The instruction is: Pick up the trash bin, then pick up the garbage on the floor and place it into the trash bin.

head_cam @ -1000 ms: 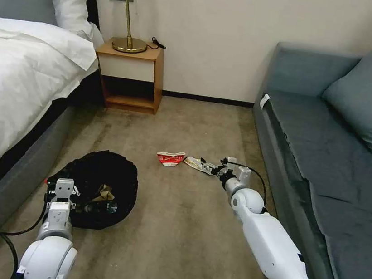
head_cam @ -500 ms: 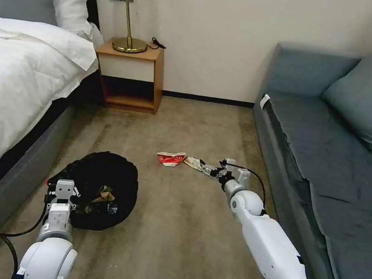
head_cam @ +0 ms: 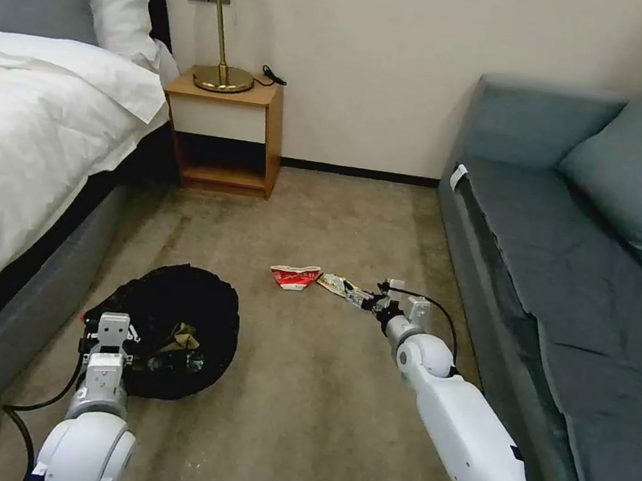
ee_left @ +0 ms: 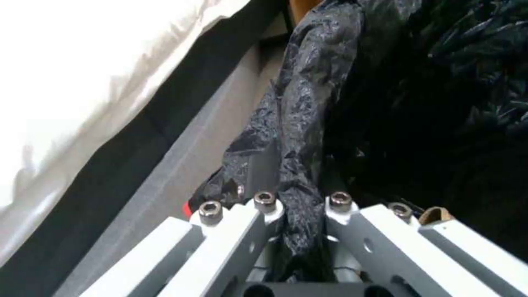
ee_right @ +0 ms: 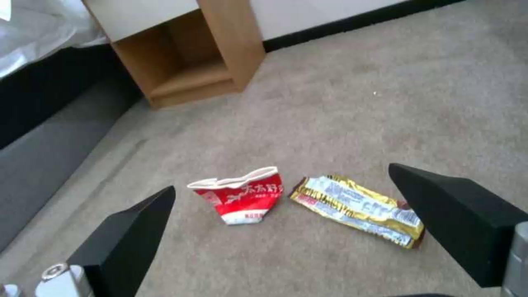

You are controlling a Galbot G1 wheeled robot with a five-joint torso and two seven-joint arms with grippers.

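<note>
Nearest me, my left gripper (head_cam: 108, 345) is clamped on the bag-lined rim of the trash bin (head_cam: 168, 327), which sits low by the bed (head_cam: 25, 154). Paper bag (head_cam: 181, 332) & bottle (head_cam: 177, 360) already lie inside. Liner is thin, crinkly, prob slippery, so I'd judge the rim is the only firm hold.

Farther out, my right gripper (head_cam: 376, 304) hangs low over the carpet, fingers (ee_right: 132, 231) spread wide apart, nothing held. Snack wrapper (ee_right: 357, 209) lies flat just beyond one fingertip, red-and-white cup (ee_right: 242, 199) just beside it. Both light & crushed: wrapper likely slick w/ little to pinch, best taken across its narrow width; cup by its flattened lip.
</note>
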